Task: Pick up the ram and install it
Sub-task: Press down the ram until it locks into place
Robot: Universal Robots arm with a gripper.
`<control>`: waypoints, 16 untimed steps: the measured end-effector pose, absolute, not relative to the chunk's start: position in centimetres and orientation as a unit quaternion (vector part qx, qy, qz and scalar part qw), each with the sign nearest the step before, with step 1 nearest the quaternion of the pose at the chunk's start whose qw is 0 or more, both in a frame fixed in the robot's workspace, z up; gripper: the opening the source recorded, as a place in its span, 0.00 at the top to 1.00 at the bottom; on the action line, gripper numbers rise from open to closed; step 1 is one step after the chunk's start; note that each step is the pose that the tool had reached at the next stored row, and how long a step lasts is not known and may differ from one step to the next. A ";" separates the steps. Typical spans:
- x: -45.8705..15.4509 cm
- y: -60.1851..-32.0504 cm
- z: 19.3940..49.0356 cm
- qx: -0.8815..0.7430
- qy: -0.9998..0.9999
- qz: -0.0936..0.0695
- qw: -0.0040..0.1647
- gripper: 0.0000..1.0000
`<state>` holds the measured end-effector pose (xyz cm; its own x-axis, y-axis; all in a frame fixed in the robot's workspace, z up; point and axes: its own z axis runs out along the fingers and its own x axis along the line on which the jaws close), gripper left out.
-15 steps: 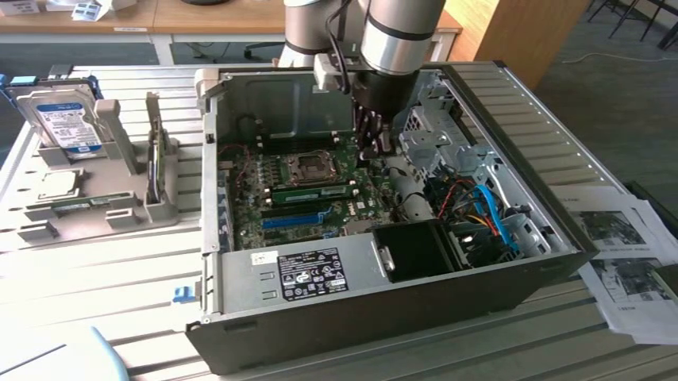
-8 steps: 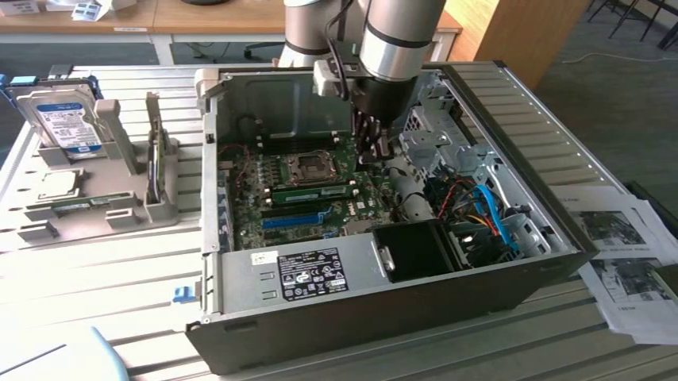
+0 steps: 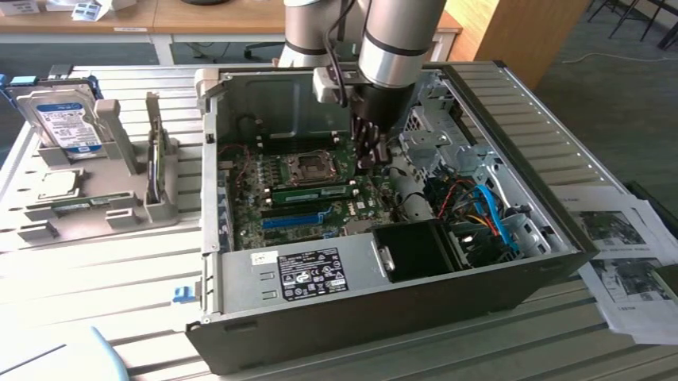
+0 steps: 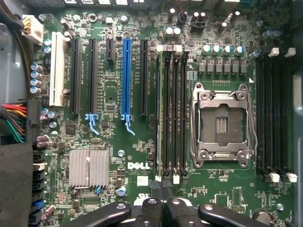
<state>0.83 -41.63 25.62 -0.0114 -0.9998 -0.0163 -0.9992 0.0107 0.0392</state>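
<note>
Slatted grey surface (image 3: 127, 262) carries an open computer case (image 3: 350, 317), with printed sheets (image 3: 625, 246) at its 3 o'clock and a hard drive (image 3: 63, 119) standing in a grey holder at its 10 o'clock. Inside, the ram (image 3: 314, 193) sits in a memory slot at 6 o'clock of the CPU socket (image 3: 310, 165), above the blue slot (image 3: 291, 220). The arm (image 3: 392, 40) reaches into the case; its jaws are pressed together, gripping nothing, at 2 o'clock of the ram's end.
</note>
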 end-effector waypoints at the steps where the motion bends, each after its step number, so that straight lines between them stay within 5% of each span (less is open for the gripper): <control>1: 0.8 -41.6 25.5 0.703 -0.711 -0.020 0.008 0.91; 16: 0.8 -41.6 24.7 0.703 -0.711 -0.020 0.008 0.91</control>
